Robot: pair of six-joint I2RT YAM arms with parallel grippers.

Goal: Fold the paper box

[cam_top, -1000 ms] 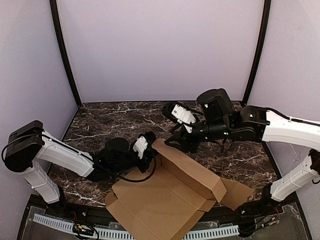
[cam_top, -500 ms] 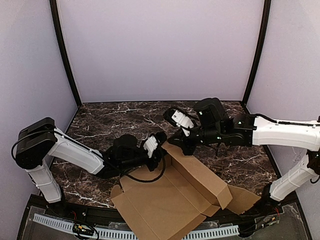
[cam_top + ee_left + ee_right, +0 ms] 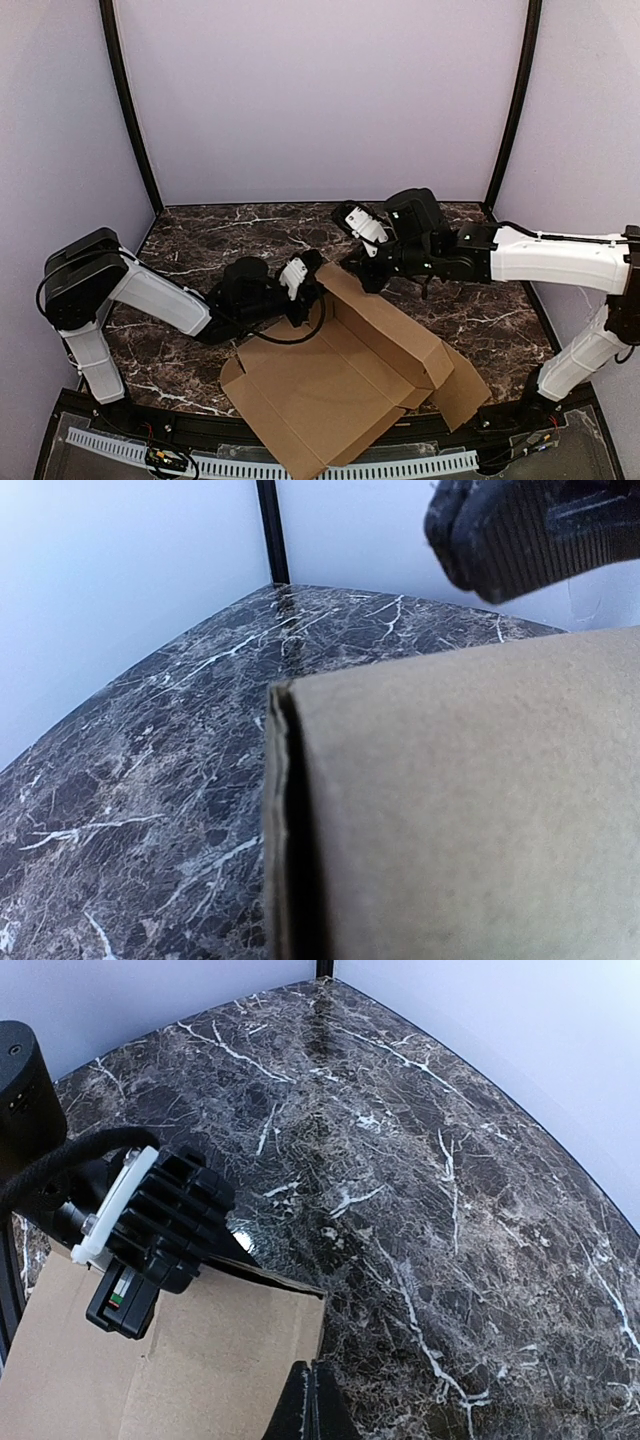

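at the near edge of the worktop [image 3: 200, 240], middle | paper box [image 3: 330, 390] mostly flat, far flap raised | clamps that flap's far corner in left gripper [image 3: 314, 290], likely to hold it upright | right gripper [image 3: 352, 280] closed at same corner, grip unclear

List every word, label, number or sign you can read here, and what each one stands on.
No text can be read in any view.
The paper box: plain brown cardboard, no print.
A green and red sticker under the black finned housing: too small and blurred to read.
The marble table: no markings.
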